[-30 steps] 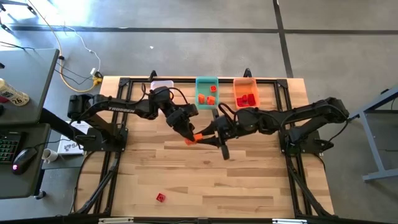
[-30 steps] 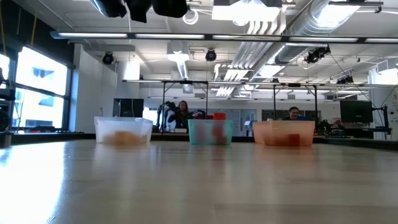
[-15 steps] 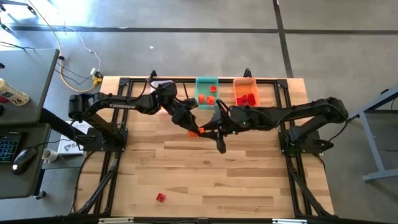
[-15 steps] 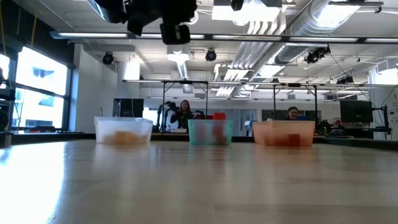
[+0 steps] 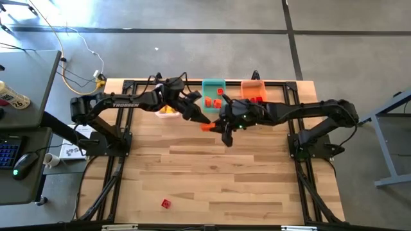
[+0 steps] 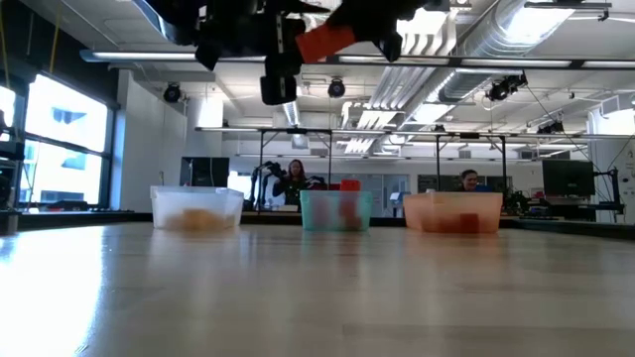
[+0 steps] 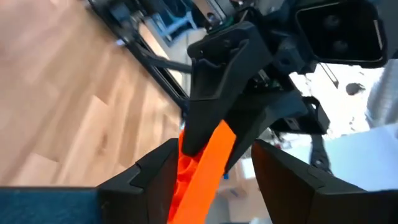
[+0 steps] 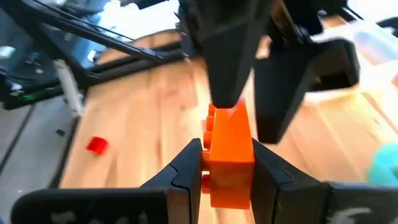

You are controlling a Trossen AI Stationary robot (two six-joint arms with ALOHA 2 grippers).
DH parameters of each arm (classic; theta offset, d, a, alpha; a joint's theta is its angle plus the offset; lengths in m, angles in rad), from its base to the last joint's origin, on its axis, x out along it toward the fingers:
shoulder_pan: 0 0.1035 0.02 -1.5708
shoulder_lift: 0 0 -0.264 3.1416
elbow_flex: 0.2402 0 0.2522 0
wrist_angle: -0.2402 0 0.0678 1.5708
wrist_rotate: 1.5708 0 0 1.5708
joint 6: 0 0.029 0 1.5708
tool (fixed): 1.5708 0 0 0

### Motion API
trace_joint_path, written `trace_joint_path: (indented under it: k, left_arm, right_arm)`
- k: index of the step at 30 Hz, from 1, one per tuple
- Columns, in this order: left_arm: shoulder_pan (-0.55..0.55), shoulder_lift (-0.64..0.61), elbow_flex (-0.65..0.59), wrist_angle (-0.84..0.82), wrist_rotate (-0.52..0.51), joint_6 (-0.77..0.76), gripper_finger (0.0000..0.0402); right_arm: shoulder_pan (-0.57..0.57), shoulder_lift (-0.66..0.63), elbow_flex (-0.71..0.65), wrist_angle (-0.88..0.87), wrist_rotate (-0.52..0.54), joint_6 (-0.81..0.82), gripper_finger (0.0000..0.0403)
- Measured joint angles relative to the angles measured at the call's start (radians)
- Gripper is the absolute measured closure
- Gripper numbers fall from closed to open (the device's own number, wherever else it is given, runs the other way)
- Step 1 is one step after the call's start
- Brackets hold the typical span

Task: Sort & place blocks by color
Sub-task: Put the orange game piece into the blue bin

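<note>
We see a grey concrete floor (image 5: 192, 45) around the wooden surface (image 5: 212, 179), bright windows (image 6: 60, 139) and ceiling ducts (image 6: 496, 40) beyond.

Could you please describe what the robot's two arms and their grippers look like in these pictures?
Both arms are dark, slim and jointed, with black cables looping along them. The left arm bears white lettering on its side. The left gripper and right gripper each end in two flat, dark, angular fingers.

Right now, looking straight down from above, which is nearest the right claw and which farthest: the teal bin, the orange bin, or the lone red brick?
From the right claw, which grips an orange studded plastic brick:
1. Teal rectangular plastic bin, at the table's far edge.
2. Orange rectangular plastic bin, beside it, toward the right arm's side.
3. Small red studded brick, alone near the front edge.
</note>
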Motion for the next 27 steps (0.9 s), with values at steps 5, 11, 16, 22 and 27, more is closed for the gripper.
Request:
trace_joint_path:
  k: [5, 11, 16, 22, 27]
  left_arm:
    - [0.041, 0.000, 0.001, -0.019, -0.041, 0.055, 0.0211]
    - [0.055, 0.000, 0.002, -0.075, -0.187, 0.176, 0.0211]
    - [0.054, 0.001, 0.003, -0.131, -0.301, 0.257, 0.0211]
    - [0.047, -0.008, 0.000, -0.223, -0.415, 0.340, 0.0211]
    - [0.052, -0.012, 0.000, -0.243, -0.537, 0.367, 0.0211]
  right_arm:
    - [-0.063, 0.000, 0.000, -0.037, 0.012, -0.017, 0.0329]
    - [-0.144, 0.000, 0.000, -0.062, 0.043, -0.080, 0.0329]
    - [-0.199, 0.006, 0.000, -0.058, 0.053, -0.116, 0.0329]
    - [-0.249, 0.059, 0.000, -0.055, 0.147, -0.153, 0.0329]
    - [-0.271, 0.106, 0.000, -0.059, 0.127, -0.168, 0.0326]
